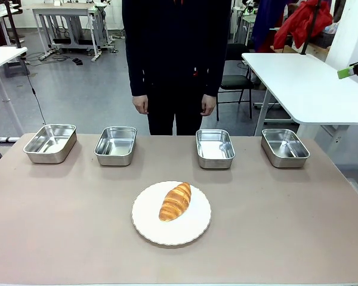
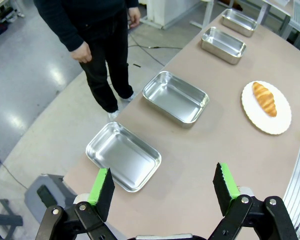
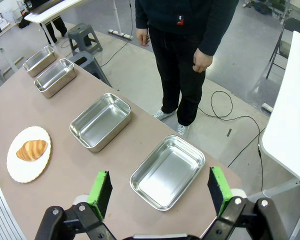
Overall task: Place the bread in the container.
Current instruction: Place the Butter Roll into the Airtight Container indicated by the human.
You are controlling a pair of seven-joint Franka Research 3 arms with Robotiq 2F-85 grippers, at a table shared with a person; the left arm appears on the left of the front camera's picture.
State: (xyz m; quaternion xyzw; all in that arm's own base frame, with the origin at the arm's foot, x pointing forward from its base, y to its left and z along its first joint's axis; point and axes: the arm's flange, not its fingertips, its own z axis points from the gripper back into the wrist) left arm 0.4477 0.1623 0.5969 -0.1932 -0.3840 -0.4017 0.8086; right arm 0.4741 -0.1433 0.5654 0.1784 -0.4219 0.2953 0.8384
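Note:
The bread [image 1: 175, 201], a golden-brown ridged roll, lies on a round white plate [image 1: 149, 229] at the table's middle. Several alike steel containers stand in a row along the far edge: [image 1: 50, 143], [image 1: 116, 145], [image 1: 215, 148], [image 1: 284, 147]; I cannot tell which one the task means. My left gripper [image 2: 163, 189] hangs open and empty high up, with the container [image 2: 124, 156] at the left end ahead of it. My right gripper [image 3: 160, 190] is also open and empty, high up, with the container [image 3: 168, 171] at the right end ahead of it. Each wrist view has the bread far off: [image 2: 264, 98], [image 3: 32, 149].
A person stands at the far side of the table, behind the row, with both hands [image 1: 141, 105] hanging down. A white side table [image 1: 310, 83] stands at the right rear. One green-padded fingertip [image 1: 345, 73] pokes in at the right edge of the front view.

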